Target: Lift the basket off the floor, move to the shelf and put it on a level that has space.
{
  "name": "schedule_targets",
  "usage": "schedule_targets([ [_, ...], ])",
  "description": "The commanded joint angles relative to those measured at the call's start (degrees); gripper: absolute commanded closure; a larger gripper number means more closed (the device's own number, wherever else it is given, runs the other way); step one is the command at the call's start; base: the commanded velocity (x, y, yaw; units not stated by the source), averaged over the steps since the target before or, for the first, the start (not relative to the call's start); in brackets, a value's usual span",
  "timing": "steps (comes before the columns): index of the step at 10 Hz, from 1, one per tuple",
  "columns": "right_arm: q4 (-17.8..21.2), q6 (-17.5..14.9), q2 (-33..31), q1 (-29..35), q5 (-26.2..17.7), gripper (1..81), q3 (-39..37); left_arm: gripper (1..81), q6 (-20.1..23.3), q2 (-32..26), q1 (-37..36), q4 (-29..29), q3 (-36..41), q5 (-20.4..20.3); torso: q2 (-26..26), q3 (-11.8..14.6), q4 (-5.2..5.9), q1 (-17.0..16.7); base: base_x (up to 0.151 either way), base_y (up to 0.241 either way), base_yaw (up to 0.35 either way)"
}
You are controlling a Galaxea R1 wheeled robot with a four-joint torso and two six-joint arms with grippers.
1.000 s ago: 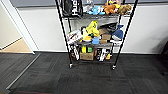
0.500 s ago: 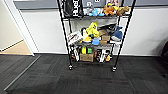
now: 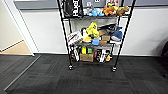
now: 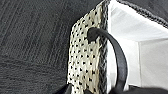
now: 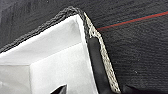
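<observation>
Looks like the grasp-the-basket step is underway. The cream woven basket with dark rim and white lining (image 4: 86, 57) is seen standing on the dark charcoal carpet floor (image 3: 82, 80), one black loop handle (image 4: 117, 57) at each wrist. Whether either pincer is clamped can't be told. The tall black wire rack (image 3: 93, 35) is faced head-on; a tier with room would be needed, and every visible one is crowded.
</observation>
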Motion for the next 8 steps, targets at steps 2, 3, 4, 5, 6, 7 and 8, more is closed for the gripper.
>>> schedule_targets([
  [2,2.24,0.18,-0.69,6.64,-2.45,1.0,-0.30,1.0,-0.09,0.55,-7.00,-0.26,0.50,2.94,0.00,0.00,0.00,0.00,0.000,0.000,0.000],
  [3,2.33,0.18,-0.52,6.81,-2.36,1.0,-0.47,1.0,-0.09,1.06,-7.00,-0.17,0.50,2.94,0.00,0.00,0.00,0.00,0.000,0.000,0.000],
  [4,2.33,0.18,0.01,6.81,-2.36,1.0,-1.17,1.0,-0.09,1.51,-6.91,0.09,-0.03,2.94,0.00,0.00,0.00,0.00,0.000,0.000,0.000],
  [5,2.33,0.18,1.15,6.90,-2.44,1.0,-2.49,1.0,-0.09,2.29,-7.00,0.18,-1.25,2.94,0.00,0.00,0.00,0.00,0.000,0.000,0.000],
  [6,2.24,0.09,1.85,6.90,-2.45,1.0,-3.37,1.0,-0.09,2.91,-6.91,0.01,-2.13,2.94,0.00,0.00,0.00,0.00,0.000,0.000,0.000],
  [7,2.32,0.09,2.12,6.99,-2.44,1.0,-3.56,1.0,-0.09,3.36,-6.91,-0.34,-3.10,2.94,0.00,0.00,0.00,0.00,0.000,0.000,0.000],
  [8,2.32,0.09,2.12,6.99,-2.36,1.0,-3.56,1.0,-0.09,3.62,-6.91,-0.43,-3.55,2.94,0.00,0.00,0.00,0.00,0.000,0.000,0.000],
])
